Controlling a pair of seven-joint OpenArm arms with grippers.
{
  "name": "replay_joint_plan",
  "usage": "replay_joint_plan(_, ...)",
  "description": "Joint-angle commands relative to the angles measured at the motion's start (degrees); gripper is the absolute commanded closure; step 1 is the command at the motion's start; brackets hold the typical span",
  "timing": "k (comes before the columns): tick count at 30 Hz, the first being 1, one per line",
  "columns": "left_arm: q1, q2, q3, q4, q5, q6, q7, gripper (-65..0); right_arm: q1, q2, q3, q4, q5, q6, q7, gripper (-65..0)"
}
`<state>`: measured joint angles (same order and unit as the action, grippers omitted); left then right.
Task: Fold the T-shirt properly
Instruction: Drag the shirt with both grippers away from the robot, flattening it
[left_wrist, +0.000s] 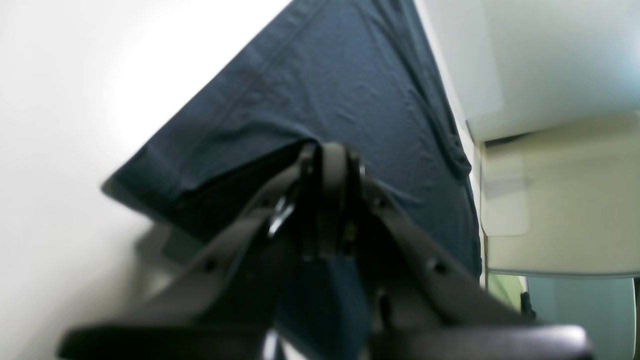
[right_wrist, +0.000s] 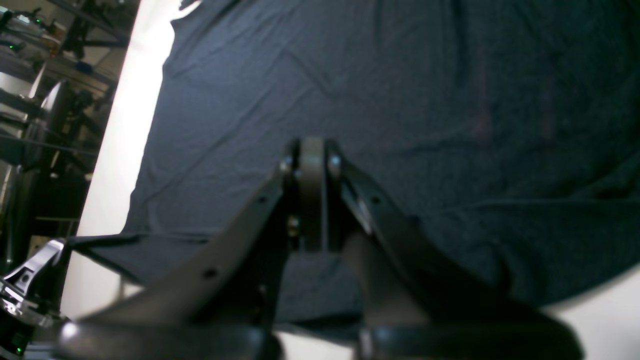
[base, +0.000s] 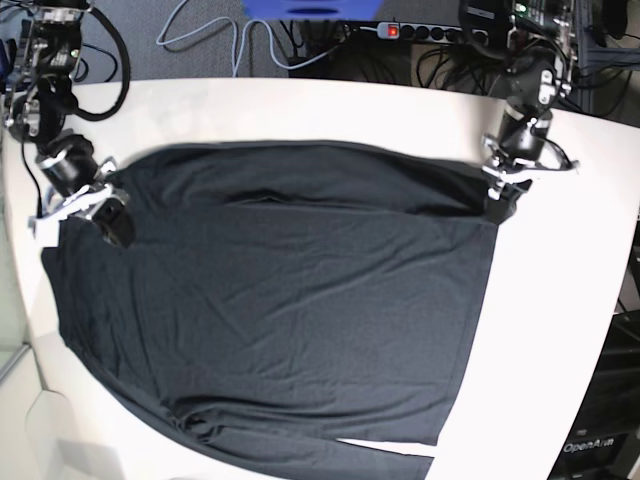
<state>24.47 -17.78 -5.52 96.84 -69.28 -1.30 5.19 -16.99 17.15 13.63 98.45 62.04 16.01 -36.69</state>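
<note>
- The T-shirt (base: 280, 310) is the landmark: black, thin and lightly wrinkled, it lies spread flat over most of the white table (base: 560, 300), with its upper edge folded over in a band along the far side.
- The left gripper (base: 497, 205) sits at the shirt's far corner on the base view's right side. Its jaws are fully closed, and in the left wrist view (left_wrist: 332, 150) the cloth's edge is lifted up to the fingertips, pinched there.
- The right gripper (base: 115, 225) is at the shirt's opposite far corner, over the fabric's edge. Its jaws are closed tight too; the tips are well above the table, but whether they grip fabric cannot be told.
- Beyond the shirt's far edge, loose cables (base: 240, 45) lie on the table.
- No container shows anywhere around the shirt.
</note>
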Motion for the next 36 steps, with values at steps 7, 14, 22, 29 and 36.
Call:
replay_joint_plan(7,-2.62,-0.46,-0.68,0.70,0.04,-1.03,-0.93,-1.6,2.00,0.92,-0.84,-2.23,1.56,-0.23,1.30,-1.5)
replay_joint_plan(14,-5.44,-0.90,-0.68,0.61,0.04,1.08,-0.93,-1.6,1.83,1.97,-0.92,-3.64,1.48,-0.23,1.21,-1.5)
replay_joint_plan(22,-8.60,-1.08,-0.50,-0.35,0.04,4.42,-0.84,-1.6,1.57,4.26,-1.72,-4.08,1.48,-0.14,1.21,-1.5)
replay_joint_plan(29,-8.34,-0.64,-0.24,-5.10,0.04,4.25,-0.84,-1.6,2.09,6.37,-4.53,-7.60,1.48,-0.14,1.21,-1.5)
replay_joint_plan(36,-8.78,-0.55,-0.24,-5.54,0.04,4.33,0.39,-1.6,3.15,8.04,-6.02,-9.88,1.48,-0.05,1.21,-6.1)
